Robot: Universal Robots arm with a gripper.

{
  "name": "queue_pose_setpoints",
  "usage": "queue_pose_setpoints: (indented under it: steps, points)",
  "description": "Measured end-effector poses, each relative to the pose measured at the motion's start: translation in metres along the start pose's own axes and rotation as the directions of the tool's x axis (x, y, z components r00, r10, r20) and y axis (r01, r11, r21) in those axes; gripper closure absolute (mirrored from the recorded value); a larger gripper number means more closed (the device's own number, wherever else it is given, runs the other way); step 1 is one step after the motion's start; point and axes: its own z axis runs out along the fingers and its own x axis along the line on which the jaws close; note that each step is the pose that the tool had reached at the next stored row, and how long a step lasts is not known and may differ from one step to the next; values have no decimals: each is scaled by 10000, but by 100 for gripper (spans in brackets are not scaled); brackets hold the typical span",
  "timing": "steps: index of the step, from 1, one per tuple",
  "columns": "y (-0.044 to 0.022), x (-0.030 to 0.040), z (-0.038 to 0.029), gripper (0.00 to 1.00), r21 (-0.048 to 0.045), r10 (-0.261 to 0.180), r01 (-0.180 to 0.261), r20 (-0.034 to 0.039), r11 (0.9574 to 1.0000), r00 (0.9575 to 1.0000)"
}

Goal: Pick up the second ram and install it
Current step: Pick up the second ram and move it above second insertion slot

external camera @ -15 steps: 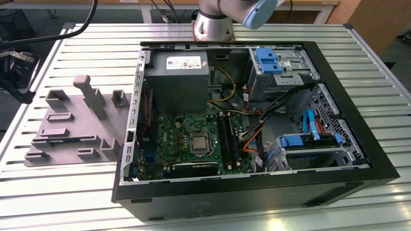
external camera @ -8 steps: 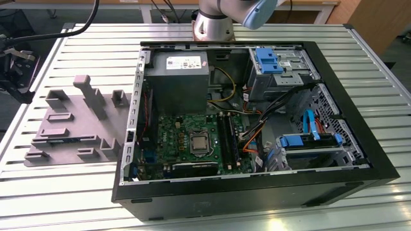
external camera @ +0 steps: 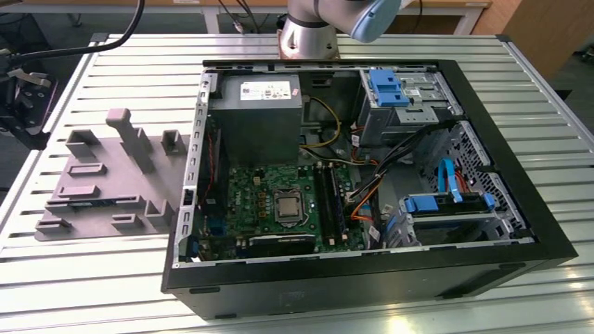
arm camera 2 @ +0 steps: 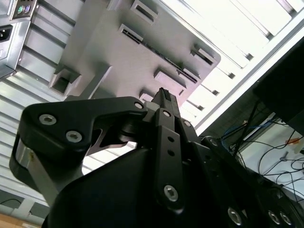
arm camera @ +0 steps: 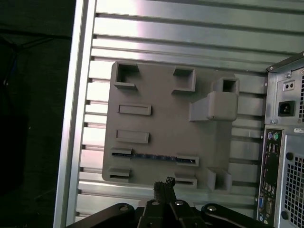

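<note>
— Where is the hand, and is it carrying anything?

— The hand [arm camera: 164, 183] hangs in the air above a grey moulded tray [arm camera: 161, 95]. Its two black fingers are clenched tip to tip, with nothing between them. In both wrist views the black linkage behind the fingers is cut off by the picture's edge. In the second wrist view it also hides much of the tray.

— And the second ram?

— The second ram [arm camera: 154, 156] sits on that tray. It appears as a thin, dark blue-green line spanning two small grey holders [arm camera: 187, 160], which cover its ends. The fingertips are near it but apart from it, higher up. Its chips and label are too small to make out.

— What lies around the tray?

— The tray rests on a bench [arm camera: 190, 33] of silver slats. Just beside it, toward the exterior view's right, an open black computer case [external camera: 371, 278] lies on its side. Inside is a green motherboard [external camera: 255, 191] with long black slots [external camera: 330, 202]. Whether any slot is filled is hard to tell, as orange and black cables [external camera: 366, 188] cross close by.

— Can you see the arm?

— In the exterior view the arm [external camera: 307, 31] rises behind the case, and the frame's upper edge cuts it off.
</note>
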Motion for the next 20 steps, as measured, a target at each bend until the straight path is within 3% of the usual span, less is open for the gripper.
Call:
queue_pose_setpoints:
  steps: [5,9,20]
  points:
    - [0,0,1,89,-2,-392,392,-13,9992,9992]
    - [0,0,1,89,-5,-942,942,-31,9956,9955]
    - [0,0,1,89,-6,-1036,1036,-34,9946,9946]
